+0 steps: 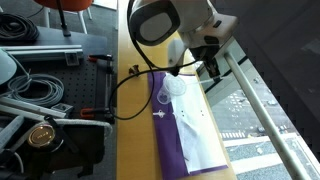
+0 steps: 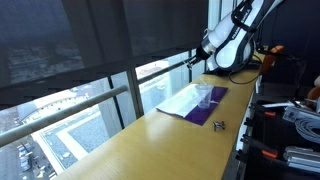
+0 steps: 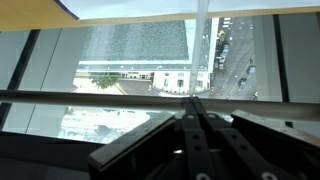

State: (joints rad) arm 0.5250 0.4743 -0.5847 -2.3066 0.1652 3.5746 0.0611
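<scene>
Clenched on a thin clear straw, the tool (image 3: pixel 193 100) faces the window (image 3: pixel 120 50), raised over the bench (image 1: pixel 135 150). A clear cup (image 1: pixel 175 92) sits below it, apart, on purple cloth beside a white sheet (image 1: pixel 198 140).

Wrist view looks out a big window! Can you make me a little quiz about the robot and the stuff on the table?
1. True or false: the gripper is shut and has a thin clear straw in it.
2. Where is the clear cup?
A) pinched in the gripper
B) on the counter, where the purple mat lies, apart from the gripper
C) down on the floor
3. Fill in the gap: in the wrist view the closed fingers point towards the ____, with city buildings beyond.

Key: 1 true. 2 B. 3 window.
</scene>
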